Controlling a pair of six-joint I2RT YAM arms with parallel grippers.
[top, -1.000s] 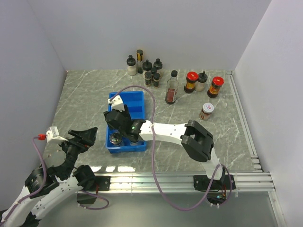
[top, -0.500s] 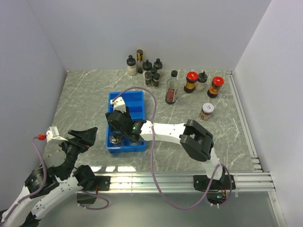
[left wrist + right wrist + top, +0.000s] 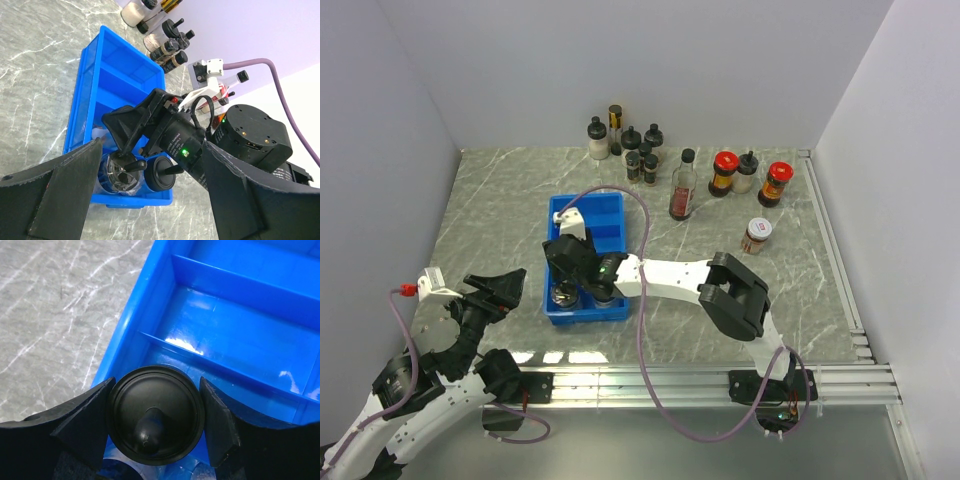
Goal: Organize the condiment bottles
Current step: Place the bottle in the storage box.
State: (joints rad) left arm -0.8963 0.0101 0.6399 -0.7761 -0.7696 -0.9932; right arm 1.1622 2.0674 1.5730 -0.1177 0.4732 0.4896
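In the right wrist view, my right gripper (image 3: 155,416) is shut on the round black knobbed cap of a glass spice jar (image 3: 167,390). That jar stands at the left side of the blue tray (image 3: 240,335). From above, the gripper (image 3: 572,270) covers the tray's (image 3: 607,210) middle left part. A second black-capped jar (image 3: 162,173) stands beside the held jar (image 3: 117,172). My left gripper (image 3: 150,212) is open and holds nothing. It hangs off the tray's near left corner (image 3: 492,290). The other condiment bottles (image 3: 632,148) stand at the back.
A tall sauce bottle (image 3: 683,186), two red-capped bottles (image 3: 724,172) (image 3: 776,184) and a black-capped jar (image 3: 748,171) line the back right. A labelled jar (image 3: 755,236) stands alone, right of the tray. White walls enclose the table. A purple cable (image 3: 642,300) loops over the right arm.
My right gripper has shifted slightly toward the near edge, with the jar in the tray's middle left part. The left arm has not moved.
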